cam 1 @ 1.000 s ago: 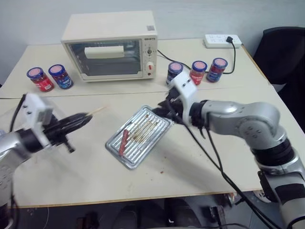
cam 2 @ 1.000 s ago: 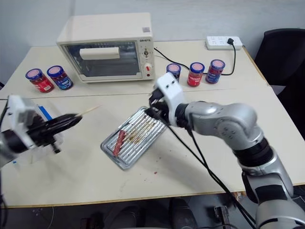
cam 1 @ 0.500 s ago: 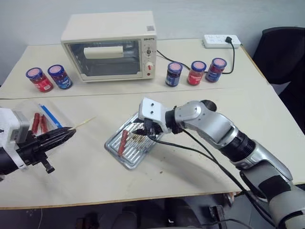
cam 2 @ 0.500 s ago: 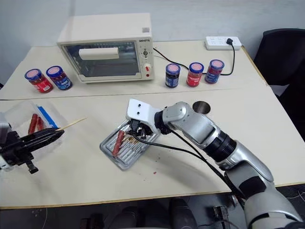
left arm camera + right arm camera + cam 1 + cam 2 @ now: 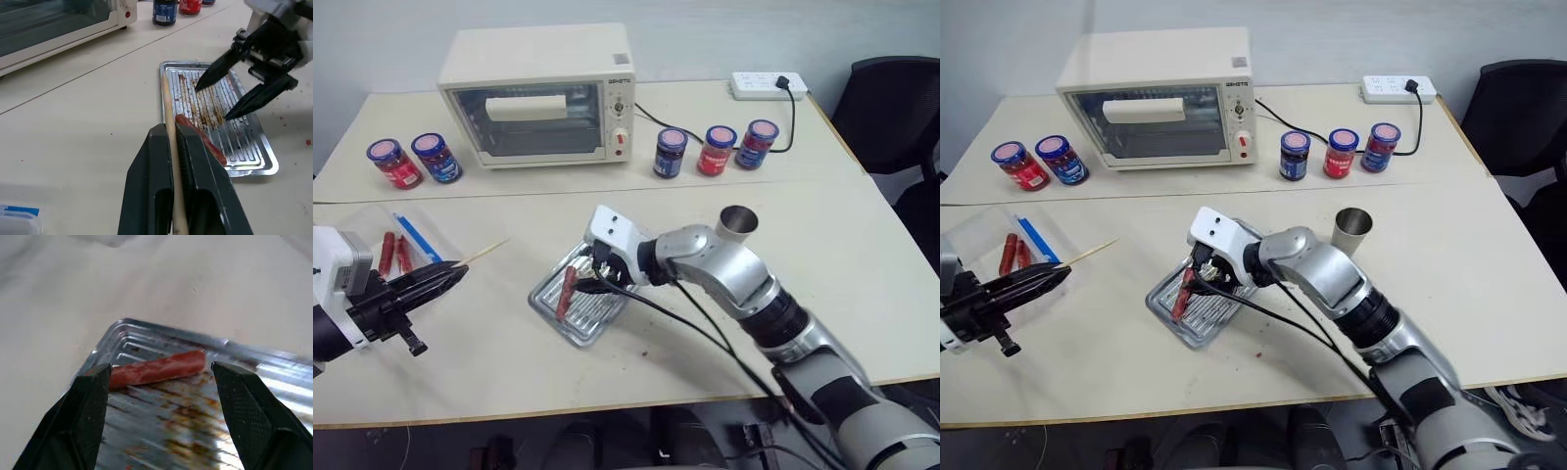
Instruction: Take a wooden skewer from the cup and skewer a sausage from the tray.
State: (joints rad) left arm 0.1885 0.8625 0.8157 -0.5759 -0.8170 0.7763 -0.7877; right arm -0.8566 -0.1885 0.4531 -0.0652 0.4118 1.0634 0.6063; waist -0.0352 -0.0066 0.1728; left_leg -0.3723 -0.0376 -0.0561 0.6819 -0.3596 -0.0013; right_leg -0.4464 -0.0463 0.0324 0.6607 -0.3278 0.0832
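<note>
The silver tray (image 5: 579, 338) lies mid-table with one dark-red sausage (image 5: 566, 291) along its left side. My right gripper (image 5: 592, 274) hovers just over the tray, open, one finger on each side of the sausage (image 5: 156, 369) and clear of it. My left gripper (image 5: 450, 276) is off to the left, shut on the wooden skewer (image 5: 484, 252), whose tip points toward the tray. In the left wrist view the skewer (image 5: 168, 112) runs out between the black fingers (image 5: 156, 171) toward the sausage (image 5: 200, 139). The steel cup (image 5: 736, 223) stands right of the tray.
A toaster oven (image 5: 538, 93) sits at the back, with two jars (image 5: 416, 160) to its left and three jars (image 5: 721, 149) to its right. A clear plastic box (image 5: 396, 245) holding sausages lies near my left gripper. A power strip (image 5: 769, 83) and a black chair (image 5: 891, 108) are at the far right.
My right gripper swung left and down from the tray's far corner to the sausage and opened wider, uncovering the cup. The left gripper drew back with the skewer, then held still.
</note>
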